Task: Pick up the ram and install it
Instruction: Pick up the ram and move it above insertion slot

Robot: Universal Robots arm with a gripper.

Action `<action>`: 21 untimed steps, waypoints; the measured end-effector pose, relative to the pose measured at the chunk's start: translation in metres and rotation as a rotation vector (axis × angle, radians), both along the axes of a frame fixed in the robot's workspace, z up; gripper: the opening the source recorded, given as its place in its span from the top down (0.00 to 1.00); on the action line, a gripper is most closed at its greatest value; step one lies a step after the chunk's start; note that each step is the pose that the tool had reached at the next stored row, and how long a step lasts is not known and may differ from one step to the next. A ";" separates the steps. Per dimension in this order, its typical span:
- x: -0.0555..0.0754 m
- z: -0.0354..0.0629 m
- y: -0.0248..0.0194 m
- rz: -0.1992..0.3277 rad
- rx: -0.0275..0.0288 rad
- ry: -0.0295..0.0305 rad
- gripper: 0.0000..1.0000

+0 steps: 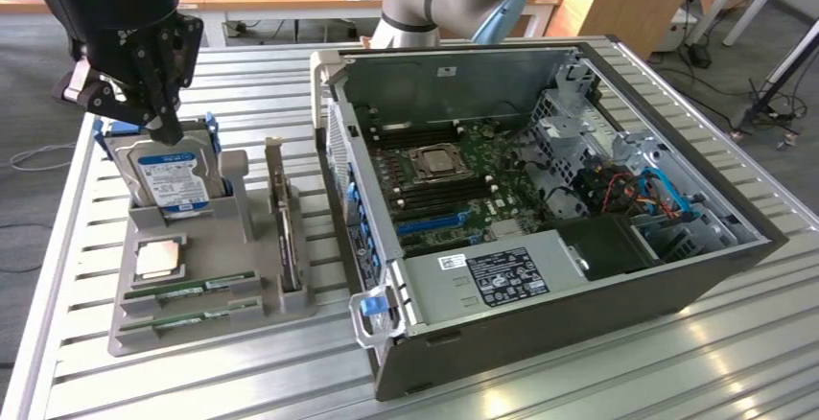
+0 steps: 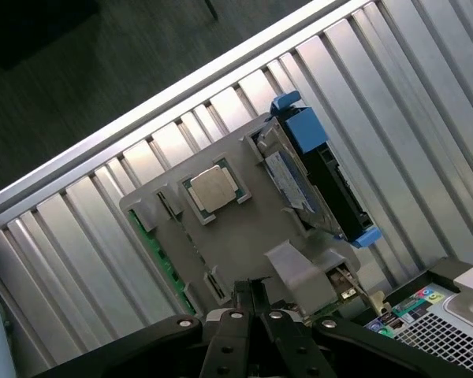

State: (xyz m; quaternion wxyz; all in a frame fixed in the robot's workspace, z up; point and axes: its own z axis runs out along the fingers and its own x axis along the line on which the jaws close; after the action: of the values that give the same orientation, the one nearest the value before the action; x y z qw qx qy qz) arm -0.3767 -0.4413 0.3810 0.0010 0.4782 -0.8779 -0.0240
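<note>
Ram (image 1: 190, 289) flat in grey holder (image 1: 245, 259); end effector (image 1: 164, 130) fully closed, empty, apart.

Exterior high, oblique over table (image 1: 615, 382), wrist downward, sharing tray (image 1: 230, 247) (image 2: 244, 232)

Overhead room light falls evenly here, bright but soft. The ribbed metal counter (image 1: 576, 382) throws back pale glare patches along its slats, strongest toward the exterior view's right. The end effector (image 1: 164, 134) reads as a dark shape. The open computer case (image 1: 576, 329) holds shade in its drive corner. From the wrist, slats gleam near white; the floor (image 2: 79, 87) lies dim.
</note>
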 end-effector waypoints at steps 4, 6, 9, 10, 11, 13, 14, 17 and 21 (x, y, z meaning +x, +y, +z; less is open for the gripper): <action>0.000 0.0000 0.0000 0.002 0.0000 0.0000 0.89; 0.000 0.0000 0.0000 0.005 0.0000 0.0000 0.89; 0.000 0.0000 0.0000 0.014 0.0000 0.0000 0.89; 0.000 0.0000 0.0000 0.018 0.0000 0.0000 0.89; 0.000 0.0000 0.0000 0.021 0.0000 0.0000 0.89; 0.000 0.0000 0.0000 0.028 0.0001 0.0000 0.89; 0.000 0.0000 0.0000 0.031 0.0001 0.0000 0.89; 0.000 0.0000 0.0000 0.042 0.0000 0.0000 0.89; 0.000 0.0000 0.0000 0.054 0.0000 0.0000 0.89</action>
State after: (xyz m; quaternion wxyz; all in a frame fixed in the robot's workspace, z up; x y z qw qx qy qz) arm -0.3768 -0.4413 0.3809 0.0017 0.5019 -0.8646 -0.0239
